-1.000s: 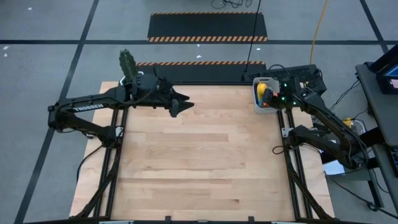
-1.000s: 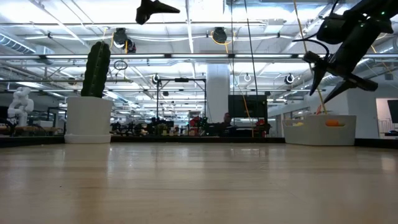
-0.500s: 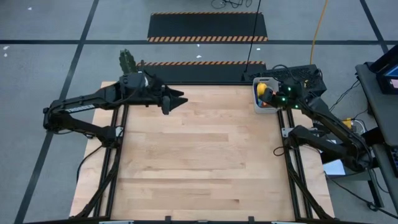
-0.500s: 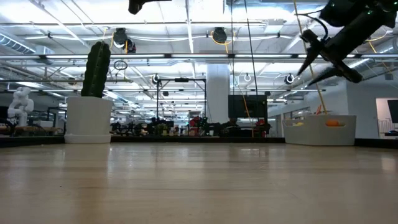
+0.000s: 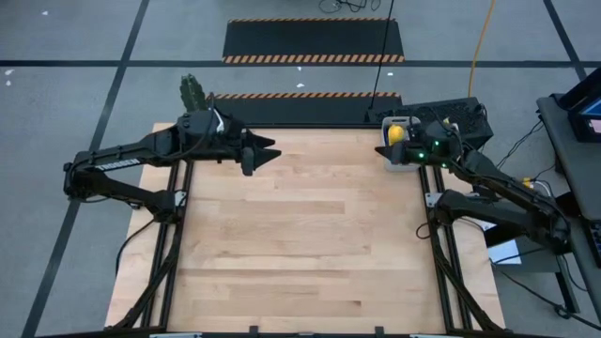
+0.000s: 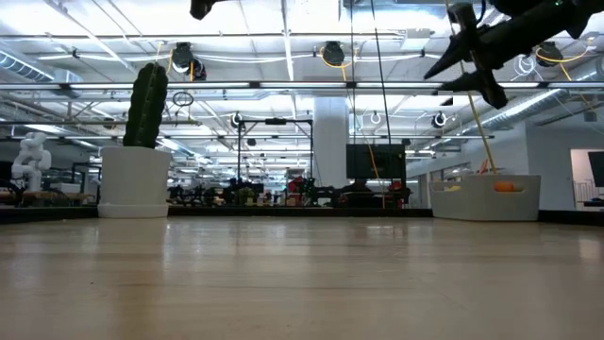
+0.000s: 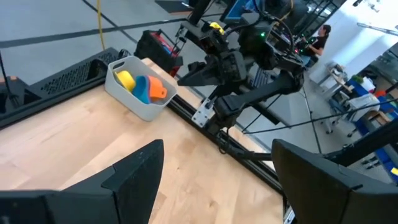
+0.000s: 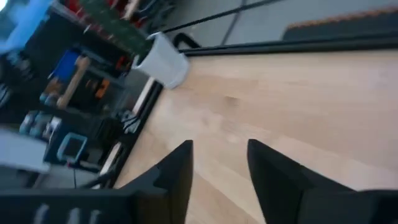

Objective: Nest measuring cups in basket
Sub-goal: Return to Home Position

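Observation:
The pale grey basket (image 5: 398, 158) stands at the table's far right corner. It holds nested cups: yellow (image 7: 126, 79), blue (image 7: 142, 89) and orange (image 7: 157, 90). The other cups are hidden or out of view. My right gripper (image 5: 383, 151) hovers open, high beside the basket, its fingers level and pointing toward the table's left; the low view shows it well above the basket (image 6: 486, 196). My left gripper (image 5: 263, 155) hangs open and high over the table's far left part, empty.
A white pot with a green cactus (image 5: 192, 94) stands at the far left corner (image 6: 135, 179). The wooden table top (image 5: 300, 235) lies bare between the arms. Black frame rails run along the left and right edges.
My right gripper rose from above the basket and tipped from pointing down to level, pointing toward the table's left. My left gripper drew back toward the table's left edge and went slightly up. Both stayed open.

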